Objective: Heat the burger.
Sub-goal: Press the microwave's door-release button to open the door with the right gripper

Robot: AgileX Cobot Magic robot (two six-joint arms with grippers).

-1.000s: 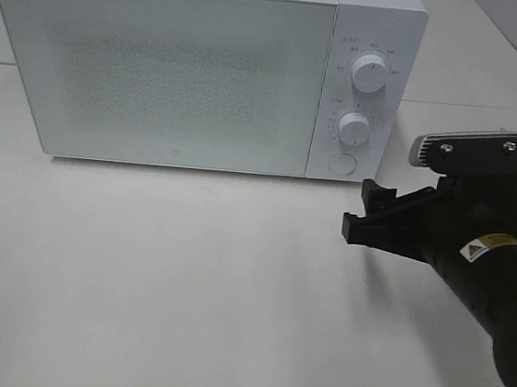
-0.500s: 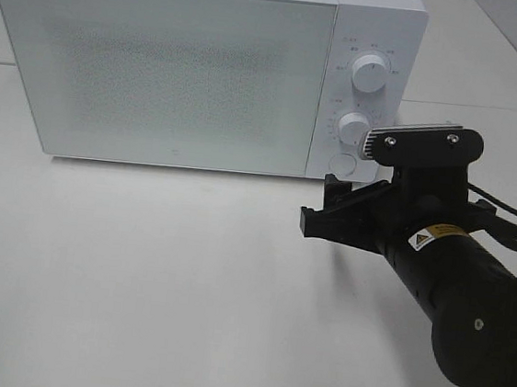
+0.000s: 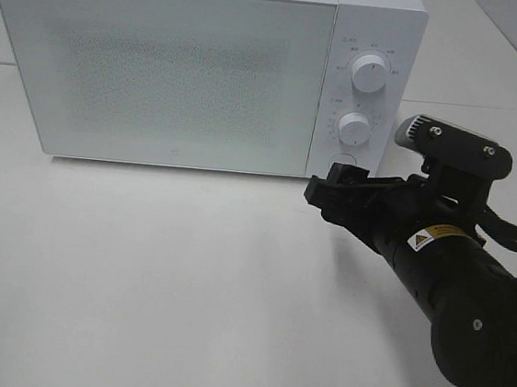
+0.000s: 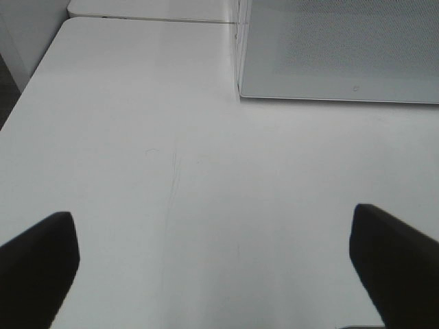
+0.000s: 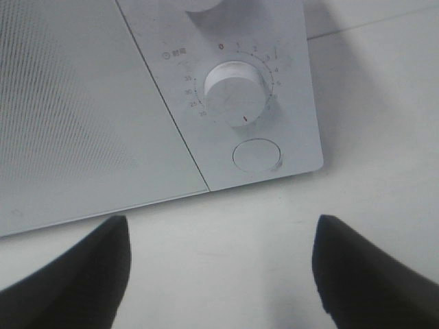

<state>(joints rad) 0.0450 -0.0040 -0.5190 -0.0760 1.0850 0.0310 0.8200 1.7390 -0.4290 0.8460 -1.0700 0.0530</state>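
Microwave door (image 3: 160, 72) closed; right jaws face round button (image 5: 257, 155).

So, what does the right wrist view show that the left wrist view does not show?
Only the right wrist view: the control panel, with a white dial and the round button between it and the microwave's base, and the open right claw pointing toward them.
Only the left wrist view: the microwave's corner on the side away from the controls, a seam where another surface joins, and the open left claw holding nothing.
Both: the dotted microwave door and the white table.
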